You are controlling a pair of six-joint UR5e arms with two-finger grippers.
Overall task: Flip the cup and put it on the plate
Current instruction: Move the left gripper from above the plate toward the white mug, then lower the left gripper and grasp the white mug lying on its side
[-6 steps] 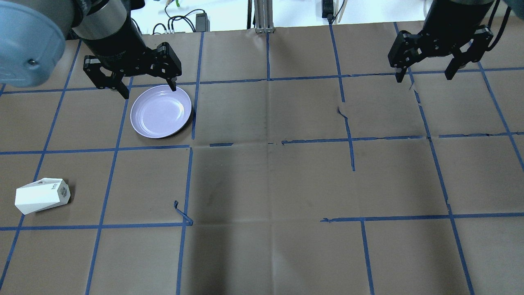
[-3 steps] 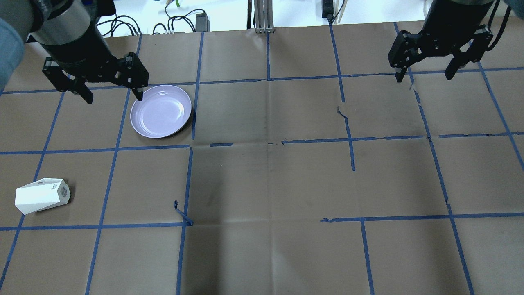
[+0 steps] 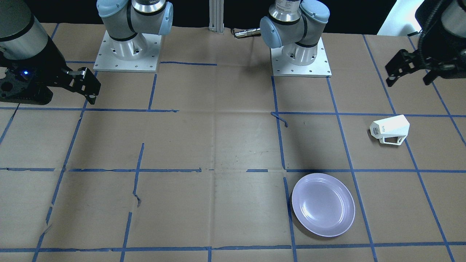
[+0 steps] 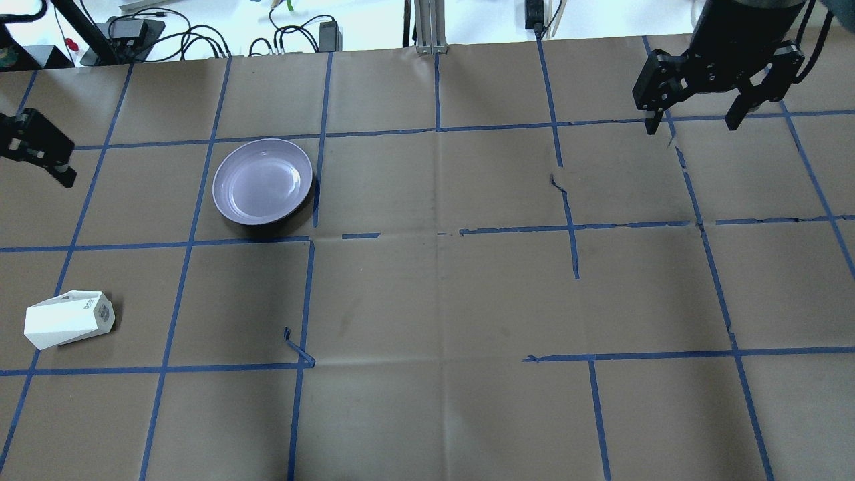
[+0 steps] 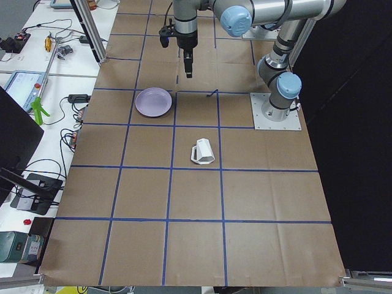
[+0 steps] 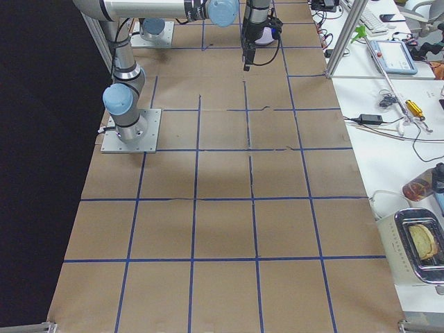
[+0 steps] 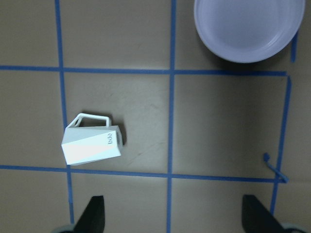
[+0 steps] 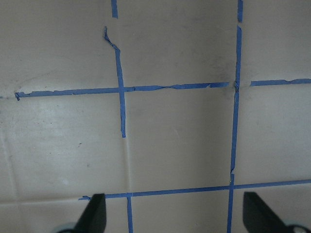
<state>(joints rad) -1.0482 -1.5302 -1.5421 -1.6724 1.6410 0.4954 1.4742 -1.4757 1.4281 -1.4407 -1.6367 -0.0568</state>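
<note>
The white faceted cup (image 4: 67, 327) lies on its side at the table's near left; it also shows in the front view (image 3: 389, 129) and the left wrist view (image 7: 92, 144), handle towards the plate's side. The lavender plate (image 4: 262, 182) sits empty farther back, also in the front view (image 3: 323, 204) and the left wrist view (image 7: 248, 26). My left gripper (image 3: 411, 77) is open and empty, high above the table, apart from the cup; only one finger (image 4: 40, 150) shows at the overhead view's left edge. My right gripper (image 4: 695, 123) is open and empty at the far right.
Brown paper with a blue tape grid (image 4: 437, 234) covers the table. A loose tape curl (image 4: 297, 347) lies near the middle left. The two arm bases (image 3: 125, 51) stand at the robot's side. Cables and gear (image 4: 294, 33) lie beyond the far edge.
My left gripper has moved left, from above the plate's far rim to the overhead view's left edge. The cup, the plate and the right arm have not moved.
</note>
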